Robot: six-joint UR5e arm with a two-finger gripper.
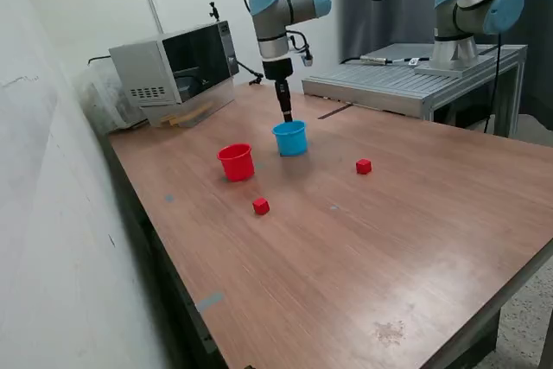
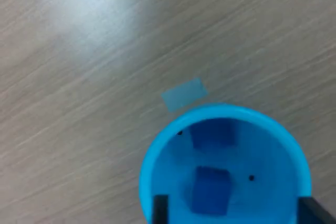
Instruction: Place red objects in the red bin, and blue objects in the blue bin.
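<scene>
Two red cubes lay on the worktop, the red cup beside the blue cup; the pincer hung directly above it.

Wrist view: two blue cubes lay inside the blue cup, below the pincer's spread, empty fingers.

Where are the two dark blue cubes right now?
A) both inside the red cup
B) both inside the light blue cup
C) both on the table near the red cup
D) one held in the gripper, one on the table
B: the wrist view looks down into the light blue cup and shows both dark blue cubes inside; only the red cubes lie on the table.
</scene>
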